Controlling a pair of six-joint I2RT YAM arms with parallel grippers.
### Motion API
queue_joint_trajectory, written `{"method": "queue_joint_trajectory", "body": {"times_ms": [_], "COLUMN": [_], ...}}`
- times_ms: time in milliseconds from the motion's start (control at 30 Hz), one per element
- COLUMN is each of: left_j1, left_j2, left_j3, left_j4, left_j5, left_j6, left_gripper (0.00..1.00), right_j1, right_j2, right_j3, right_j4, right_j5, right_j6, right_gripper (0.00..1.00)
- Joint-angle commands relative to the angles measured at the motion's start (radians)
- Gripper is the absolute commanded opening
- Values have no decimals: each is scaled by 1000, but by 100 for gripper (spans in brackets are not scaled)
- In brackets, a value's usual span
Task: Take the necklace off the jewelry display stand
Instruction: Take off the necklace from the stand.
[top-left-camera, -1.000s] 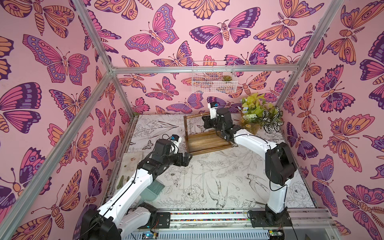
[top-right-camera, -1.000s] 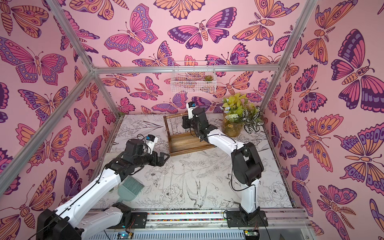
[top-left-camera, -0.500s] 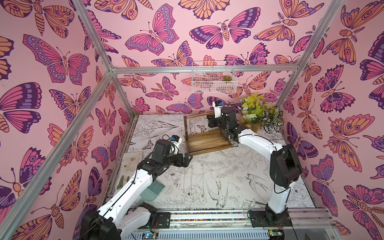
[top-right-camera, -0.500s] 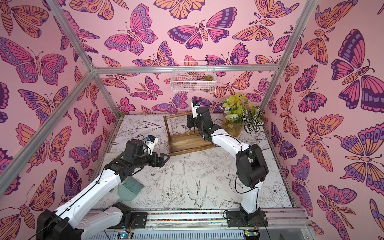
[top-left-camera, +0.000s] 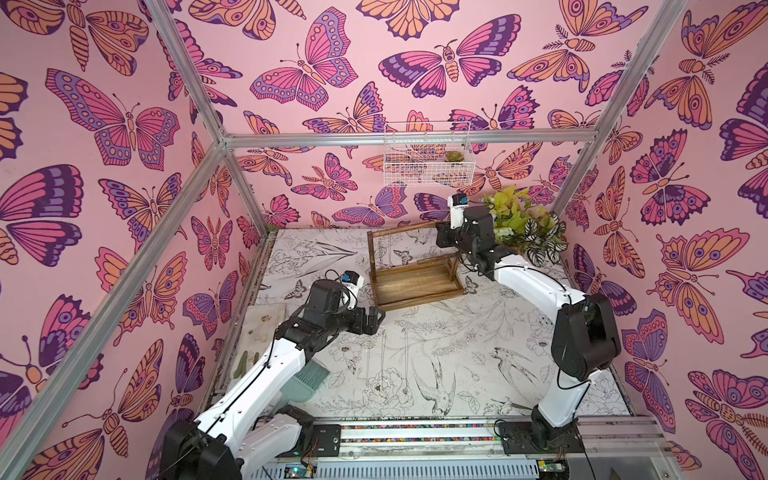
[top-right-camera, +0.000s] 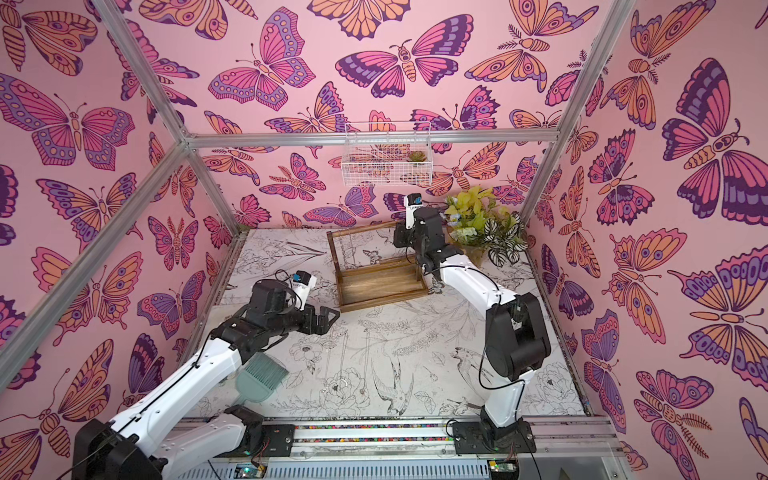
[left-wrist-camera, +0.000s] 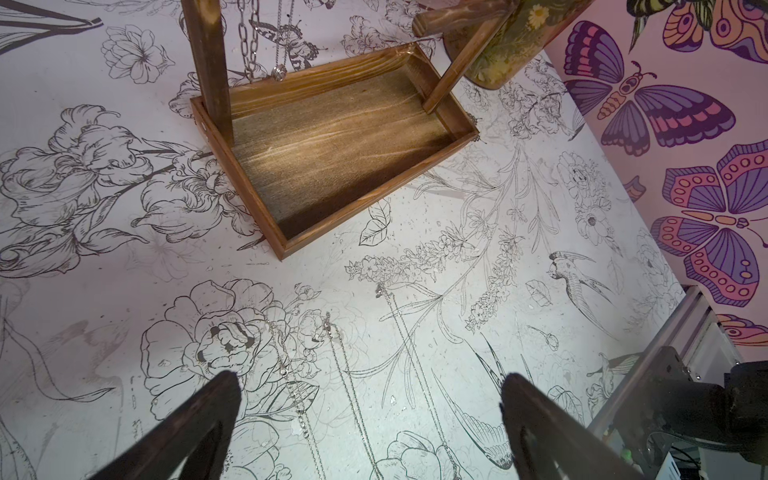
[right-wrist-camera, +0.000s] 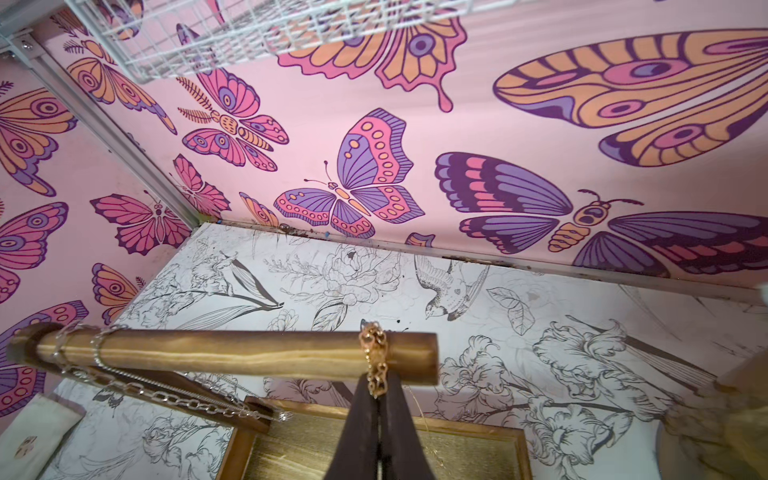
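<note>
On the crossbar (right-wrist-camera: 232, 351), one gold necklace (right-wrist-camera: 376, 365), two silver chains (right-wrist-camera: 178, 400)

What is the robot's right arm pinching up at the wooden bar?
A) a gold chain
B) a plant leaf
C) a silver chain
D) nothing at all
A: the right gripper is shut on the gold chain looped over the crossbar near its end.
</note>
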Motion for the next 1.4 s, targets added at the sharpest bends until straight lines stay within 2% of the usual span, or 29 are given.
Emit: {"method": "queue_joint_trajectory", "body": {"times_ms": [0, 533, 1367], "left_j1": [6, 6, -12], "left_j2": [0, 12, 128], "left_j3": [-14, -7, 72], "left_j4": [-8, -4, 70], "left_j5": [18, 25, 77], "left_j6": [12, 18, 36], "left_gripper": [100, 100, 100], "right_j1": [-21, -79, -84], "right_j2": [-35, -41, -169], "right_j3": [-8, 3, 118], "right_j4": [-37, -60, -223], "right_j5": [13, 36, -83], "right_j6": [-32, -60, -100], "right_gripper": [0, 0, 0]}}
